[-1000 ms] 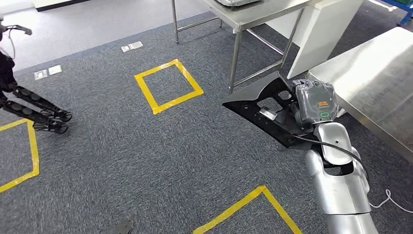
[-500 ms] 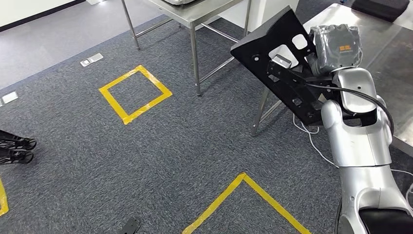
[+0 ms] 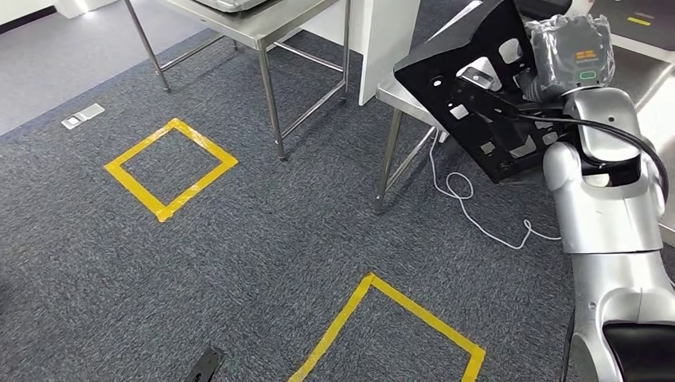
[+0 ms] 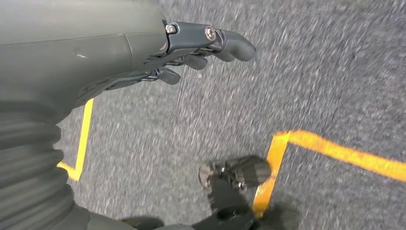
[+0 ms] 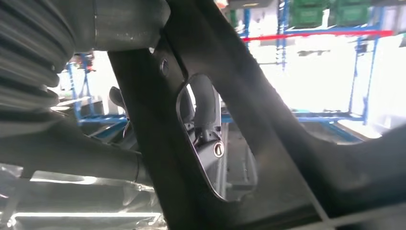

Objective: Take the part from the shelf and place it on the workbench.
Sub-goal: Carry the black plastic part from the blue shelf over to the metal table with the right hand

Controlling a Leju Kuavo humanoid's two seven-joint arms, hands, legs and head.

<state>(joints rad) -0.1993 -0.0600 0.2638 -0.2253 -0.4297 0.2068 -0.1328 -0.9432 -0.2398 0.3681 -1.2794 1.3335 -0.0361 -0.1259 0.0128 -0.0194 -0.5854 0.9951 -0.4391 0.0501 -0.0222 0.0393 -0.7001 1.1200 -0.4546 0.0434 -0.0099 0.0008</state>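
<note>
Gripping a flat black part (image 3: 470, 87) with cut-outs, right hand (image 3: 509, 99).

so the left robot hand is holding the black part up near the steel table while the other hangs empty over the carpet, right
Not quite: the sides are swapped. In the head view the right robot hand holds the black part up near the steel table. The left wrist view shows the left robot hand hanging empty over the carpet.

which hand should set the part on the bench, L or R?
Right. The right hand already grips the black part, raised beside the steel workbench. The left hand hangs over the carpet, holding nothing.
</note>
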